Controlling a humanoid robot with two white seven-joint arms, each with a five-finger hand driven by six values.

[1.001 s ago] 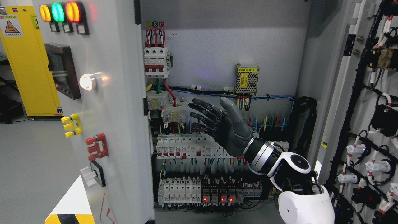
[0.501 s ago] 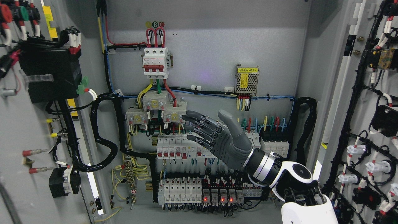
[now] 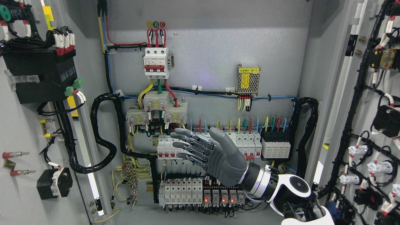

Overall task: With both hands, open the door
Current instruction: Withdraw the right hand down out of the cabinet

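Right hand (image 3: 207,154): dark grey, jointed plastic and metal, on a ribbed silver wrist and glossy white forearm entering from the lower right of the frame. The fingers (image 3: 184,142) are extended and slightly spread, pointing toward the left of the frame; they hold nothing. The hand hovers in front of the row of white breakers (image 3: 170,147) at frame centre; contact cannot be confirmed.

Both doors stand open. Left door (image 3: 22,125): flat grey sheet metal at the left of the frame, inner face showing, carrying a black box (image 3: 37,75) and a corrugated black conduit (image 3: 103,147) looping toward the cabinet. Right door (image 3: 368,109): at the right of the frame, inner face lined with black cable bundles and white connectors.

Cabinet (image 3: 212,40): matt grey back panel. A white three-pole breaker (image 3: 156,62) with a red handle sits at upper centre; a perforated metal power supply (image 3: 247,79) with a yellow label lies to its right
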